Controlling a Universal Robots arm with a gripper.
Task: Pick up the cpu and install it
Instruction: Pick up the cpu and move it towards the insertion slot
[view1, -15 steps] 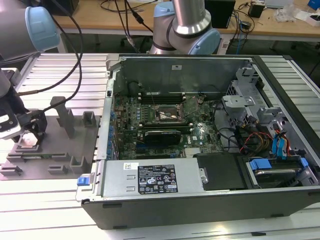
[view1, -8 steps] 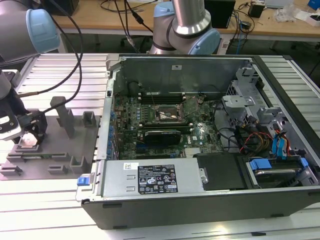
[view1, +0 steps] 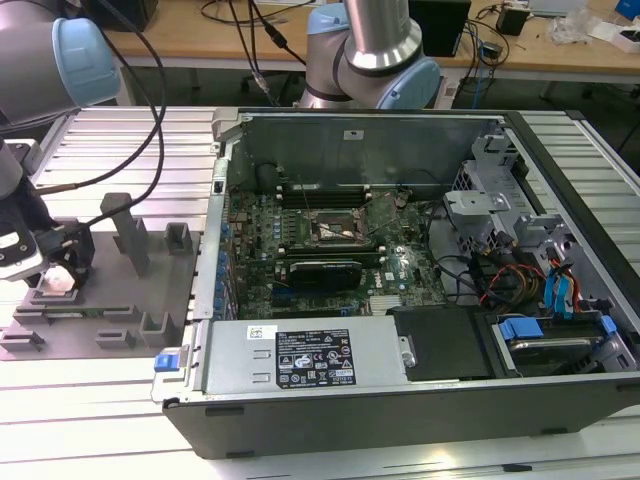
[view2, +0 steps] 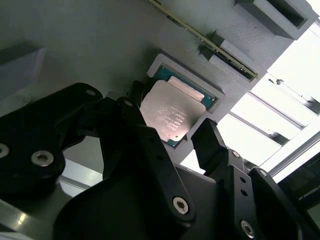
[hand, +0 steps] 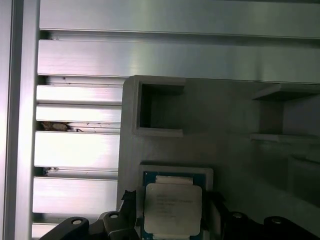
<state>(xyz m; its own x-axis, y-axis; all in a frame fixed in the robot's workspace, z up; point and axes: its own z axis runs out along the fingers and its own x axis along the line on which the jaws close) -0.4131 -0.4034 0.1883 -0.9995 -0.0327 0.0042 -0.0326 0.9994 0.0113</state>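
Second wrist view: your hand (view2: 170, 116) is open, holding nothing, straddling the cpu (view2: 172, 112), which lies in the grey tray (view2: 100, 45) pocket. Light, stiff, likely fragile underneath; take opposite edges.

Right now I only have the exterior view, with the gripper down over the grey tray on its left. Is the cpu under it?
Observer: Yes. In both wrist views the cpu lies flat in a square pocket of the tray, silvery top up.
Operator: Is the gripper shut on it?
Observer: No, the gripper is open, one finger on each side of the cpu.
Operator: Is it lifted yet?
Observer: No, its green edge sits inside the pocket's rim.
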